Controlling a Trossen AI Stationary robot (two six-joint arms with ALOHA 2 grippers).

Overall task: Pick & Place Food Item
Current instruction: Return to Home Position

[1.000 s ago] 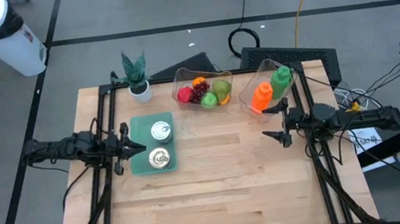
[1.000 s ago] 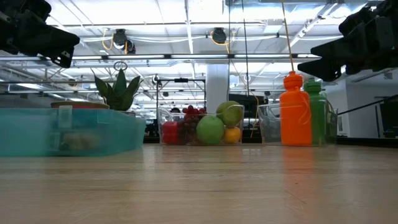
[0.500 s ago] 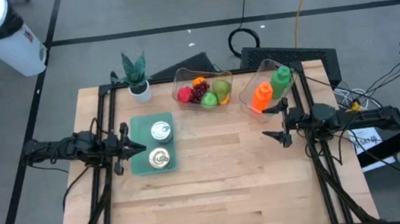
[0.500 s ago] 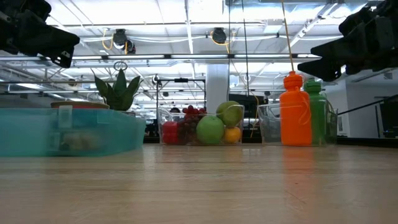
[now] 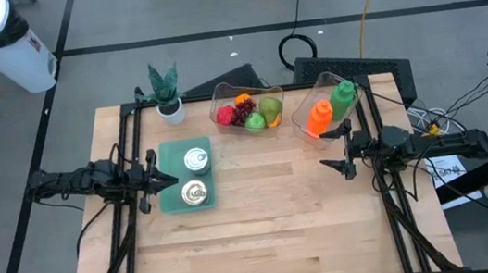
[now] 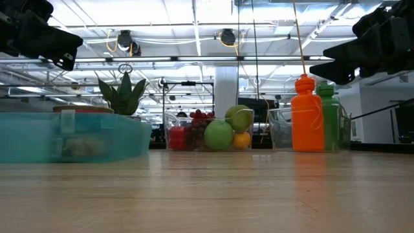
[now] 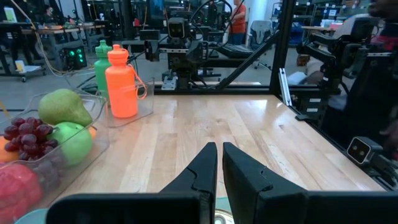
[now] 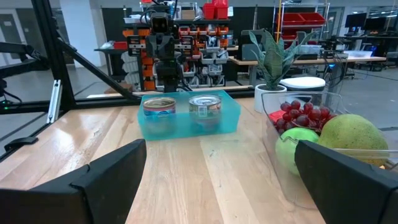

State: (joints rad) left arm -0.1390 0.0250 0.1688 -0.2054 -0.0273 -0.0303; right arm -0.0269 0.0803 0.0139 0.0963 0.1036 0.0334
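Observation:
A clear bin (image 5: pixel 247 106) at the table's far middle holds fruit: red grapes (image 8: pixel 303 115), a green apple (image 7: pixel 74 142), a pear (image 8: pixel 351 138), an orange (image 6: pixel 242 140) and a red fruit (image 5: pixel 226 116). A teal tray (image 5: pixel 186 174) at the left holds two cans (image 8: pixel 159 106). My left gripper (image 5: pixel 171 179) hovers level and shut at the tray's left edge. Beside the bottle bin on the right, my right gripper (image 5: pixel 325 148) hovers level and open. Neither holds anything.
A second clear bin (image 5: pixel 318 101) at the far right holds an orange bottle (image 5: pixel 318 118) and a green bottle (image 5: pixel 343 97). A potted plant (image 5: pixel 166 92) stands at the far left. Bare wooden tabletop (image 5: pixel 273 217) fills the middle and near side.

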